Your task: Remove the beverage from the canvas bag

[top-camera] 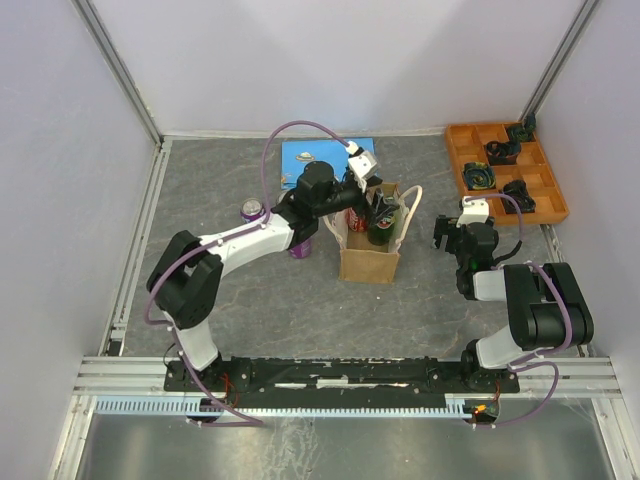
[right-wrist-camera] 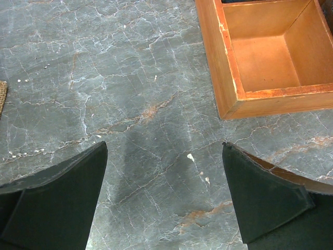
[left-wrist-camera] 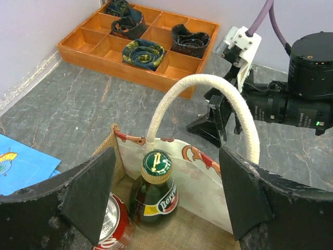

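We see the left claw (left-wrist-camera: 166, 192) spread wide over the bag (top-camera: 368, 262), bottle (left-wrist-camera: 158, 200) and can (left-wrist-camera: 112, 224) inside; right claw (right-wrist-camera: 164, 192) gapes over the counter (right-wrist-camera: 130, 78) by the tray (right-wrist-camera: 229, 78).

**Grey, marble-veined worktop (top-camera: 250, 300) carrying several things**

The canvas bag (top-camera: 368, 262) stands upright on the worktop directly under the left claw (top-camera: 378, 206). A purple can (top-camera: 252, 210) stands well to that claw's left, close beside the arm. A blue printed sheet (top-camera: 300, 158) lies flat beyond the left claw and a little to its left, near the back wall. The orange compartment tray (top-camera: 455, 150) sits flat on the surface beyond the right claw (right-wrist-camera: 164, 148) and to its right, in the far corner. From the right wrist, the tray's near corner lies just ahead of the claw on the veined grey surface. Bag and tray are well apart, with the right claw between them.
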